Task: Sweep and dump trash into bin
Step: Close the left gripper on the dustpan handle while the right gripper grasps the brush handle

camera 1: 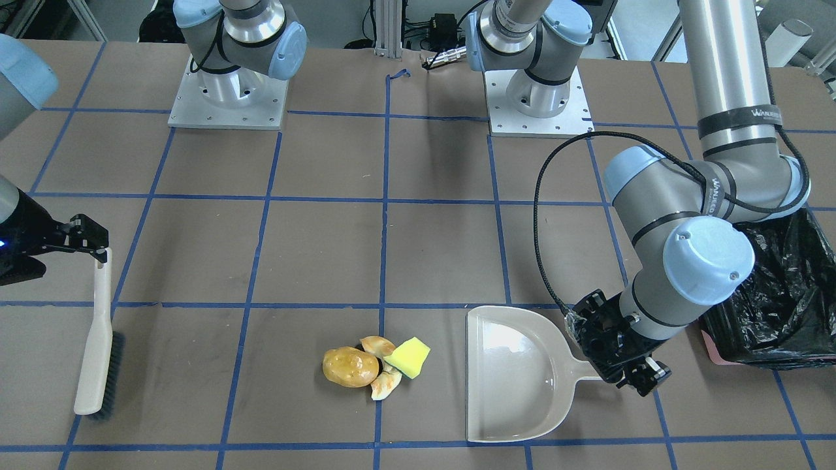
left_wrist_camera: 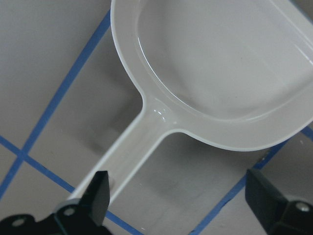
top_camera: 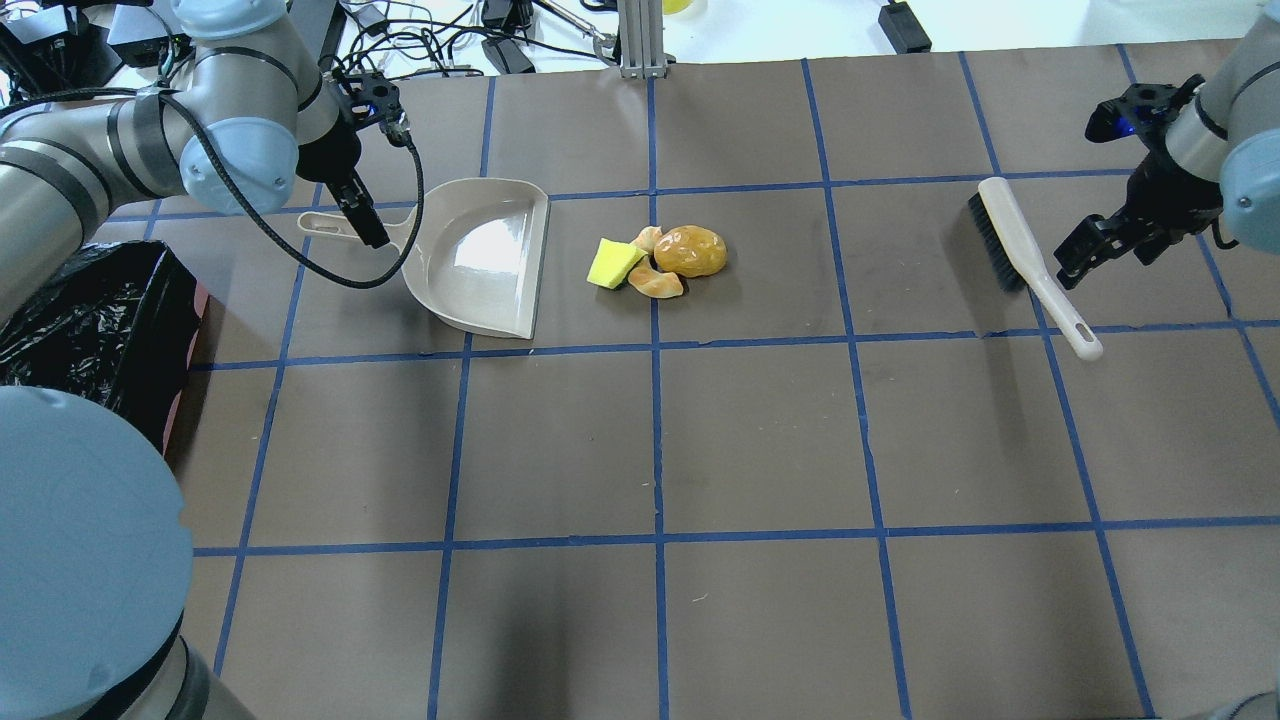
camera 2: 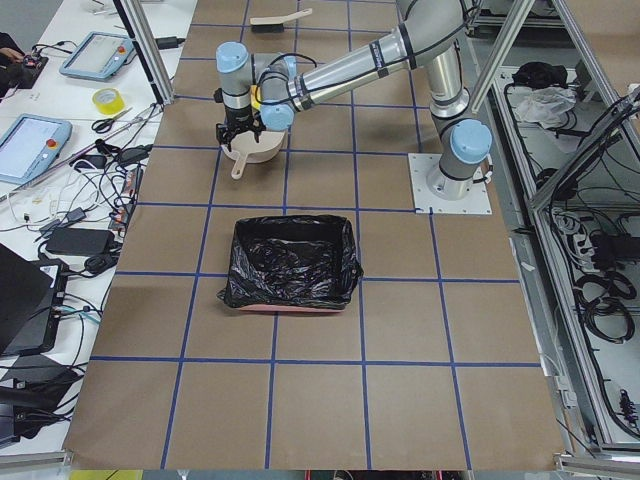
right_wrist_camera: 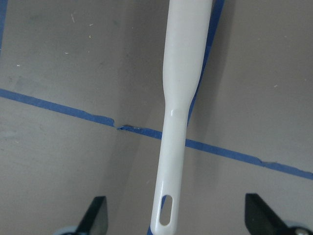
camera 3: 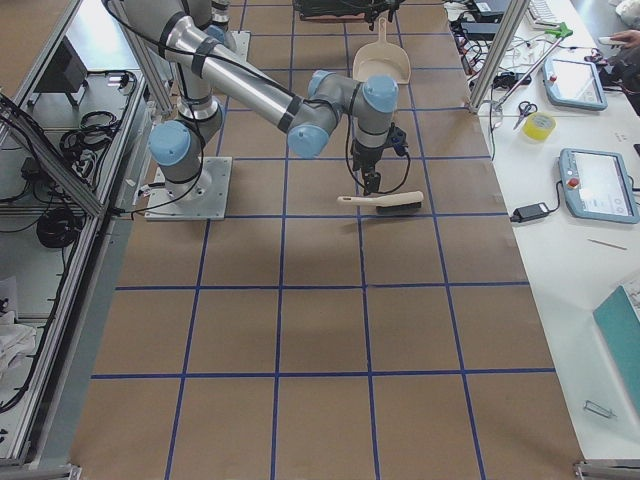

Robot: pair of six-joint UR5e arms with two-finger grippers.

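The trash lies together on the table: a golden-brown potato lump (camera 1: pixel 351 367) (top_camera: pixel 690 250), two pale peels (camera 1: pixel 385 386) (top_camera: pixel 655 283) and a yellow sponge wedge (camera 1: pixel 408 356) (top_camera: pixel 613 263). The beige dustpan (camera 1: pixel 516 372) (top_camera: pixel 485 255) lies flat beside it, mouth toward the trash. My left gripper (top_camera: pixel 362 222) (left_wrist_camera: pixel 178 196) is open over the dustpan's handle (left_wrist_camera: pixel 132 152), which passes near one finger. My right gripper (top_camera: pixel 1085 255) (right_wrist_camera: pixel 176 215) is open, with the handle of the beige brush (top_camera: pixel 1020 250) (right_wrist_camera: pixel 181 98) on the table well below its fingers. The black-lined bin (camera 2: pixel 290 262) (camera 1: pixel 784 294) stands behind the left arm.
The two arm bases (camera 1: pixel 227 98) (camera 1: pixel 539 98) are bolted at the robot's edge of the table. Blue tape lines grid the brown table (top_camera: pixel 760 440). Cables and tablets (camera 2: pixel 30 140) lie off the table's far side.
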